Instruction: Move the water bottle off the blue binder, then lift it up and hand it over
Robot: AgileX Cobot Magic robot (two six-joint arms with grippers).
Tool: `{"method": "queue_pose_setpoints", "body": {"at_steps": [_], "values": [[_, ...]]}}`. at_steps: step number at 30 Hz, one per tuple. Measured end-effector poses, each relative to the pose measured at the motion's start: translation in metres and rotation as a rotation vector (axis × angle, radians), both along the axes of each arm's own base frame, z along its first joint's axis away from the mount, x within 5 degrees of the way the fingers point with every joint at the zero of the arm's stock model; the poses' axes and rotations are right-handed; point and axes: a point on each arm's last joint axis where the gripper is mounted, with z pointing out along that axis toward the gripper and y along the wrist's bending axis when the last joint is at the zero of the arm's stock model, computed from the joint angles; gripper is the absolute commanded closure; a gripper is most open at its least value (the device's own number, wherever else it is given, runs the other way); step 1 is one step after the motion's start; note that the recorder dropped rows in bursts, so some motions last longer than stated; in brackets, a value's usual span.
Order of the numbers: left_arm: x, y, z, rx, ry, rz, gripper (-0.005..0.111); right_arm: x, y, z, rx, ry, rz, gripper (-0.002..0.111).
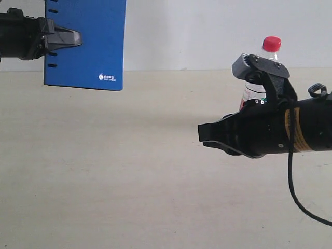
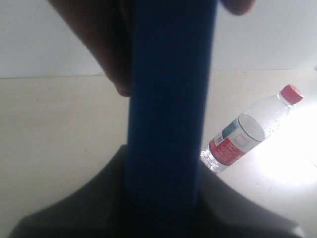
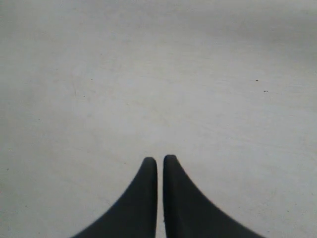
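Observation:
The blue binder (image 1: 88,46) hangs upright in the air at the upper left, clear of the table, with my left gripper (image 1: 78,37) shut on its edge by the oval holes. In the left wrist view the binder (image 2: 168,99) fills the middle between my dark fingers (image 2: 74,208). The water bottle (image 1: 270,49) stands upright on the table at the right, red cap up, partly hidden behind my right arm. It also shows in the left wrist view as the bottle (image 2: 242,136). My right gripper (image 1: 201,136) hovers in front of it, shut and empty, over bare table (image 3: 160,161).
The beige table (image 1: 129,155) meets a white wall behind. A black cable (image 1: 295,197) hangs from my right arm. A blurred brownish shape (image 2: 99,54) sits against the binder's far end in the left wrist view; what it is cannot be told.

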Motion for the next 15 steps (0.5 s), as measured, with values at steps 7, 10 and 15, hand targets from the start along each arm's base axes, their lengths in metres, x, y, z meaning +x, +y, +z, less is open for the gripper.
{"method": "queue_pose_setpoints", "body": {"at_steps": [7,10,15], "values": [[0.0013,0.0,0.0013,-0.038,0.019,0.028,0.102,-0.0021,0.0018,0.0002,0.014,0.013,0.024,0.108],[0.0012,-0.0002,0.0017,-0.045,0.02,0.027,0.102,-0.0026,0.0023,0.0003,0.017,0.016,0.03,0.108],[-0.0003,-0.0016,0.0026,-0.049,0.017,0.006,0.102,-0.0026,0.0023,0.0003,0.017,0.016,0.03,0.108]]}}
